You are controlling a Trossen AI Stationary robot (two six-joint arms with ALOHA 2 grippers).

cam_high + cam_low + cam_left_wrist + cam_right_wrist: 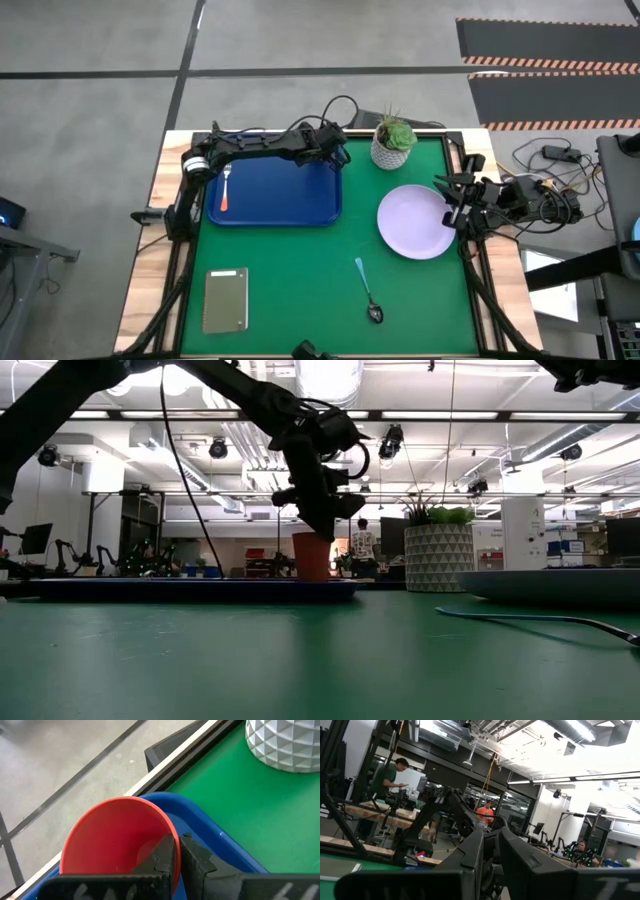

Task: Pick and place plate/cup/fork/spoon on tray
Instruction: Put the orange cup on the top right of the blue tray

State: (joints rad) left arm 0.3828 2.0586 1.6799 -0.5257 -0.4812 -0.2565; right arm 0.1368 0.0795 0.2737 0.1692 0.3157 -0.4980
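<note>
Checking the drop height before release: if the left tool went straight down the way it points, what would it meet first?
The left tool grips the cup by its rim, pointing down. Straight on, the cup would press onto the tray; from the low view it looks already at or just above the tray floor.

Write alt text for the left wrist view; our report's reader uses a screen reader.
The left gripper pinches the rim of a small orange-red tumbler at a corner of the dark blue plastic tray. Beyond lie the green table mat and a white faceted plant pot.
</note>
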